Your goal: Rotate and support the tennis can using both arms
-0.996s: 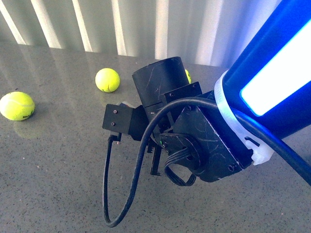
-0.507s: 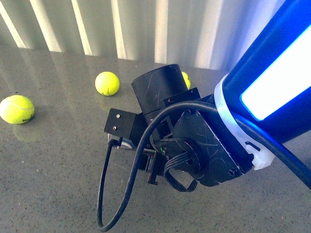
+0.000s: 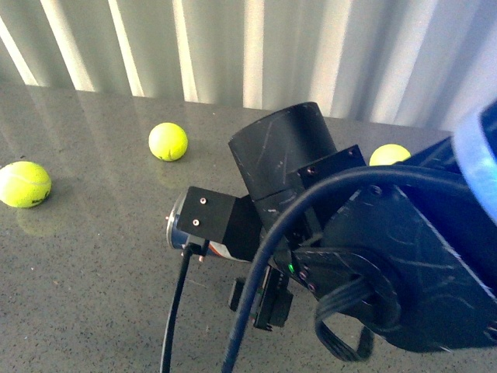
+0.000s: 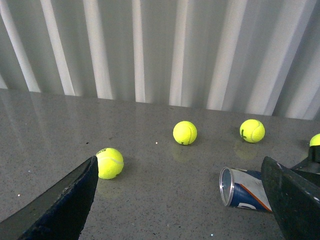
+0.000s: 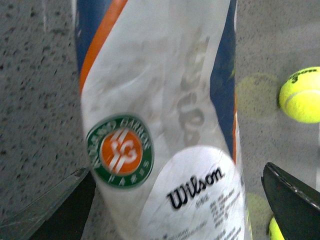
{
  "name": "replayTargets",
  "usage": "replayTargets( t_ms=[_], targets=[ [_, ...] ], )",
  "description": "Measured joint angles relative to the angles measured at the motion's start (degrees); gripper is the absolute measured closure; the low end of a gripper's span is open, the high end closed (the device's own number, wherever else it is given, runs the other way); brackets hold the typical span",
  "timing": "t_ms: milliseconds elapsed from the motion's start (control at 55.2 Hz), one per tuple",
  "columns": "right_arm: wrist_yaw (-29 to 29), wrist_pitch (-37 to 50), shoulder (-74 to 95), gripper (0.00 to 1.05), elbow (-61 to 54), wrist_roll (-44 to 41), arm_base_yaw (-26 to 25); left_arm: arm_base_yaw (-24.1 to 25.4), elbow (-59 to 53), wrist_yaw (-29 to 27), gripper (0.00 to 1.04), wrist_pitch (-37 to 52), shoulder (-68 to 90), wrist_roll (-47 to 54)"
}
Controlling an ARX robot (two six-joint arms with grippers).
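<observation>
The tennis can (image 4: pixel 245 189) lies on its side on the grey table, its open metal rim facing the left arm's camera. In the front view its rim end (image 3: pixel 180 225) shows under the right arm (image 3: pixel 373 256), which hides the rest. In the right wrist view the can (image 5: pixel 165 125) fills the space between the open fingers, showing a white Wilson sticker, a green-orange round logo and an orange stripe. My right gripper (image 5: pixel 175 215) is open astride the can. My left gripper (image 4: pixel 182 200) is open and empty, short of the can, whose rim lies near its one finger (image 4: pixel 295 200).
Yellow tennis balls lie on the table: one at the left (image 3: pixel 23 183), one further back (image 3: pixel 168 141), one behind the right arm (image 3: pixel 390 155). The left wrist view shows four balls (image 4: pixel 109 163) (image 4: pixel 184 132) (image 4: pixel 252 130). A corrugated white wall (image 3: pixel 256 47) runs behind the table.
The right arm has moved down and nearer the camera over the can. The can's rim end has come into view under its bracket.
</observation>
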Motion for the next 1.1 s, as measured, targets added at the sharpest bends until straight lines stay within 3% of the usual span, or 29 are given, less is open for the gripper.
replayTargets(
  t_ms=[254, 471, 833, 924, 1051, 1105],
  targets=[
    [0.0, 1.1, -6.6, 0.07, -8.6, 0.9, -4.2, 0.0, 0.0, 0.0, 0.07, 0.0, 0.0, 0.0],
    [-0.1, 4.5, -16.3, 0.07, -19.6, 5.5, -12.0, 0.0, 0.0, 0.0, 0.07, 0.0, 0.0, 0.0],
    [8.2, 19.0, -39.3, 0.07, -32.9, 12.0, -40.5, 0.0, 0.0, 0.0, 0.07, 0.0, 0.0, 0.0],
    [5.0, 25.6, -49.6, 0.07, -35.3, 17.9, -45.4, 0.0, 0.0, 0.0, 0.07, 0.0, 0.0, 0.0],
    [3.4, 36.2, -63.6, 0.07, -40.8, 23.3, -43.6, 0.0, 0.0, 0.0, 0.07, 0.0, 0.0, 0.0],
    [-10.5, 21.8, -72.1, 0.2, -40.4, 32.0, -43.6, 0.0, 0.0, 0.0, 0.07, 0.0, 0.0, 0.0]
  ],
)
